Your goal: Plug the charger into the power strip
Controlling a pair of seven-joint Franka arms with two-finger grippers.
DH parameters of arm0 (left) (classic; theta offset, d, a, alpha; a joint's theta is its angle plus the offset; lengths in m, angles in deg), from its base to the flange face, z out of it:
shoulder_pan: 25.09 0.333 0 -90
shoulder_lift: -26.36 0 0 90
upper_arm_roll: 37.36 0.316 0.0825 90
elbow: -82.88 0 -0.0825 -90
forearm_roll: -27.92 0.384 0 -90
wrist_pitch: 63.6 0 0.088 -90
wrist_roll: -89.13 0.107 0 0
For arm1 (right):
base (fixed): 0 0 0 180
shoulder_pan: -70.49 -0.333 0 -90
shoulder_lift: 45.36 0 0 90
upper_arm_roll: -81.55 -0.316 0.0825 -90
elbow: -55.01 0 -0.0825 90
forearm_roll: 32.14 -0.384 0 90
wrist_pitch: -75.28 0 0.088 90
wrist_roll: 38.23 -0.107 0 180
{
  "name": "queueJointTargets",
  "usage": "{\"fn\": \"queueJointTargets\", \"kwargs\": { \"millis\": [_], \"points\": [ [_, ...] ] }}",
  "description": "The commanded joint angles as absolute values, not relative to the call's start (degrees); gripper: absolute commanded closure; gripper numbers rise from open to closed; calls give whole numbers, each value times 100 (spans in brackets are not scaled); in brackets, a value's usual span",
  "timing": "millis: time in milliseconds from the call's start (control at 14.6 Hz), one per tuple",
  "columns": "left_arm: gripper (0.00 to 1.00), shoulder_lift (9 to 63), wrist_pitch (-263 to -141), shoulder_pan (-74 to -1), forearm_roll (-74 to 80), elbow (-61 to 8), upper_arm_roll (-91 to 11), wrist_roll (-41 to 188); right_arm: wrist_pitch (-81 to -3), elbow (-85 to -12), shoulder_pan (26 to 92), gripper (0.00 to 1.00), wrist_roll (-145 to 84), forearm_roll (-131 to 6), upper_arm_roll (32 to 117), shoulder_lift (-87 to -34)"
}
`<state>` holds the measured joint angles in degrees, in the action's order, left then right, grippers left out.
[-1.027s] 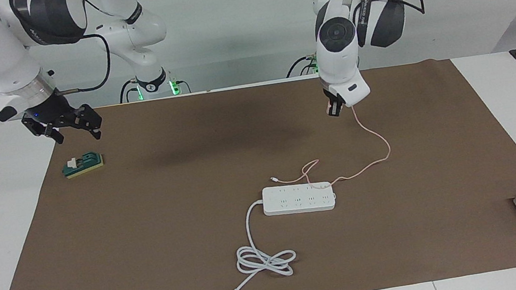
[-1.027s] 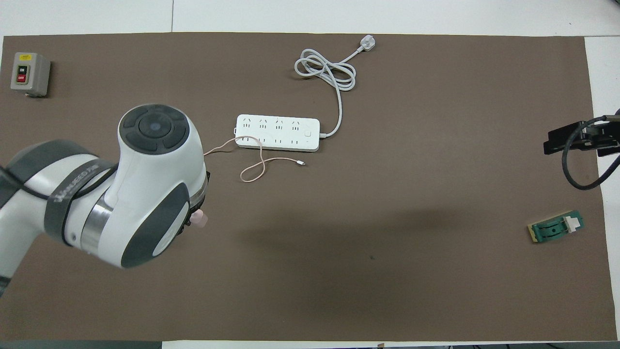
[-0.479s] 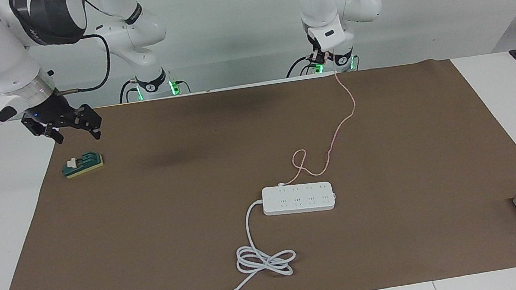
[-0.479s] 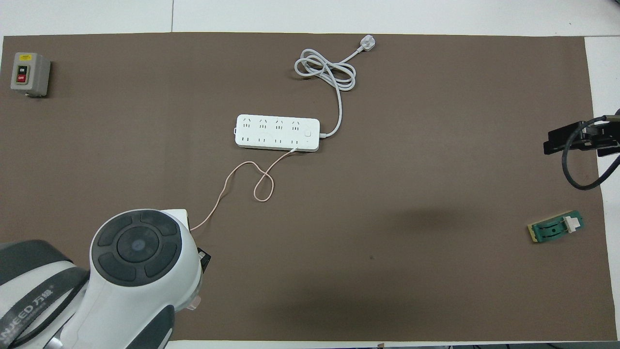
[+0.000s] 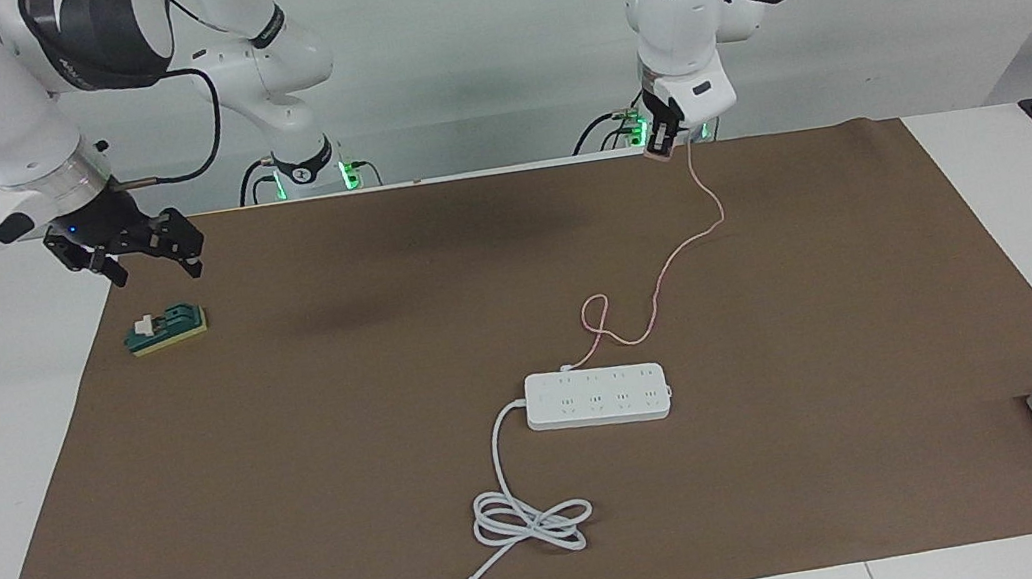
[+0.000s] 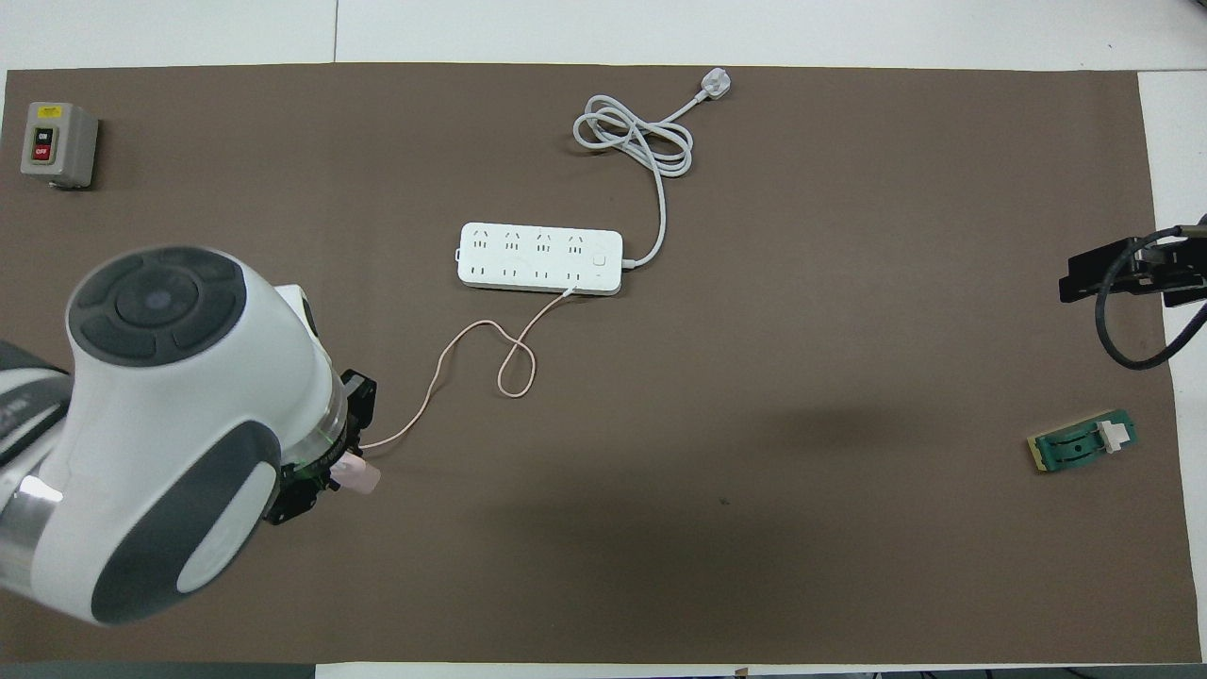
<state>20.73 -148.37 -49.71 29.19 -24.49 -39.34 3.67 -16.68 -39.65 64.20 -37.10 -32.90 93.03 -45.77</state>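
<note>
Two arms are working over the brown mat (image 5: 306, 521). Right gripper (image 5: 128, 245) is hovering wide open and empty above the green block (image 5: 167, 329) at the mat's edge. Power strip (image 5: 597, 395) is lying mid-mat, open room all around it. At its one o'clock, left gripper (image 5: 662, 134) is pinching the charger (image 6: 360, 474), cable (image 5: 673, 259) trailing to the strip. At four o'clock, a switch box (image 6: 57, 143) is reading "ON" and "OFF".

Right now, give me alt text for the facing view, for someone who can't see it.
The left gripper, raised over the brown mat, holds a small pale pink charger cube; its thin pink cable trails down to the long white power strip. The right gripper hangs open above a green block.
</note>
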Motion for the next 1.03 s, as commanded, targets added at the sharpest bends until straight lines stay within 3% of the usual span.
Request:
{"fn": "queueJointTargets", "kwargs": {
  "millis": [0, 137, 548, 821, 958],
  "points": [
    [100, 3204, -14762, -4803, 3046, -1234, -3964, 388, -1631, -4036, 6478, 0, -3691, -3372, 9307, -4509],
    [100, 3715, -15147, -4672, 3046, -802, -3955, 257, -1648, -4036, 6487, 0, -3691, -3372, 9307, -4509],
    [100, 4708, -16615, -4689, 3108, -345, -3947, -323, -1596, -4036, 6469, 0, -3656, -3372, 9298, -4509],
    [100, 5772, -16661, -4820, 3538, 735, -3938, -1167, -1596, -4036, 6469, 0, -3656, -3372, 9298, -4509],
    [100, 6001, -16670, -4821, 3556, 1009, -3938, -1264, -1596, -4036, 6469, 0, -3656, -3372, 9298, -4509]
  ]
}}
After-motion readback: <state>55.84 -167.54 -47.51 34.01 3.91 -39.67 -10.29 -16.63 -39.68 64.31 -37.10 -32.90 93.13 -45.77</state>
